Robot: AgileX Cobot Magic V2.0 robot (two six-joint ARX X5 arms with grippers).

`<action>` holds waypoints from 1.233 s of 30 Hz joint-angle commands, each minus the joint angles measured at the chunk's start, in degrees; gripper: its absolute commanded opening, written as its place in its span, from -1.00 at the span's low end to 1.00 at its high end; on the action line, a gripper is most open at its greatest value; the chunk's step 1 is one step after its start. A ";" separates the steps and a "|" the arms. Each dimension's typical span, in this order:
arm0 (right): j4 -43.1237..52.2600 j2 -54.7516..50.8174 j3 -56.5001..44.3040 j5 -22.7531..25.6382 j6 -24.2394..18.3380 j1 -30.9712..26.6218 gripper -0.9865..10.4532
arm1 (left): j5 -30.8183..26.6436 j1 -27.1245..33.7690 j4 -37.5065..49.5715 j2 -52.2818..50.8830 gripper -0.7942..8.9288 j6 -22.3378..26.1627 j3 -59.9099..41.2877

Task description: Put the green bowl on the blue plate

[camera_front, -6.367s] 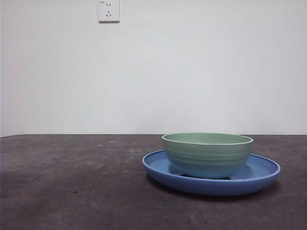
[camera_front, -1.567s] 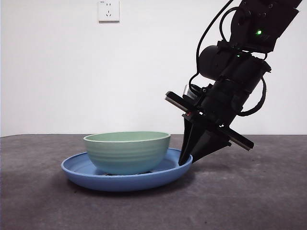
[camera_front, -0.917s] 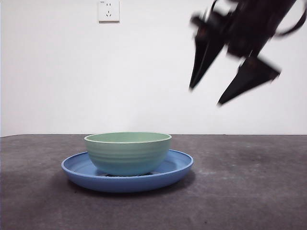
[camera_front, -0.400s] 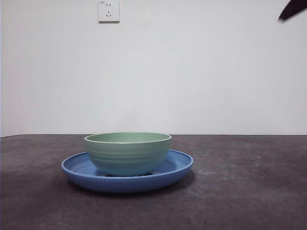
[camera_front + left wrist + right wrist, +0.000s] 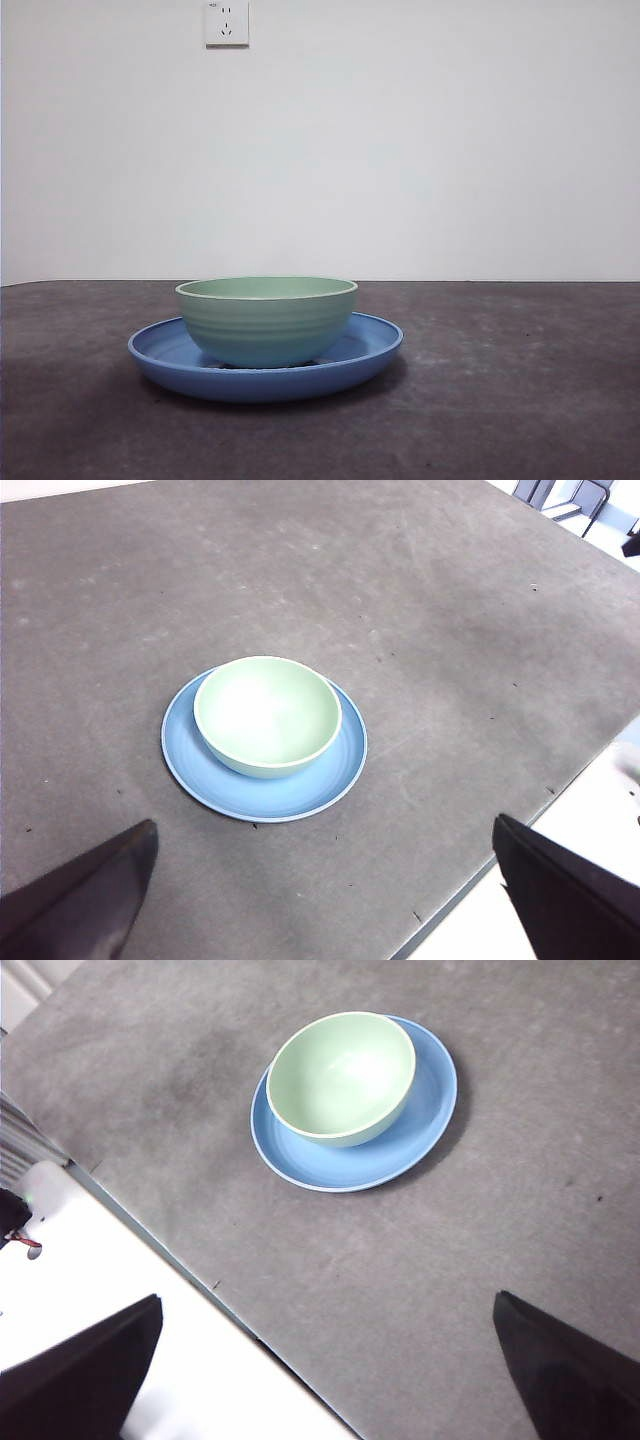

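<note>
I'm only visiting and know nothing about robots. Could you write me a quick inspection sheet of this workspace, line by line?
Surface: dark grey table, faintly scuffed.
Job's things: green bowl sits upright inside the blue plate, off-centre in it.
Clutter: nothing seen.
Grippers: left gripper and right gripper both open, high above the table, holding nothing.
Cables: a thin red wire by a black part, off the table.
Surroundings: white wall with a wall socket; pale floor past the table edge.
</note>
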 commanded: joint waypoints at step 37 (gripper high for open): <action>1.14 -11.87 -6.69 0.33 1.49 0.44 -0.79 | 0.22 -0.48 -0.66 0.04 -0.78 -0.52 0.52</action>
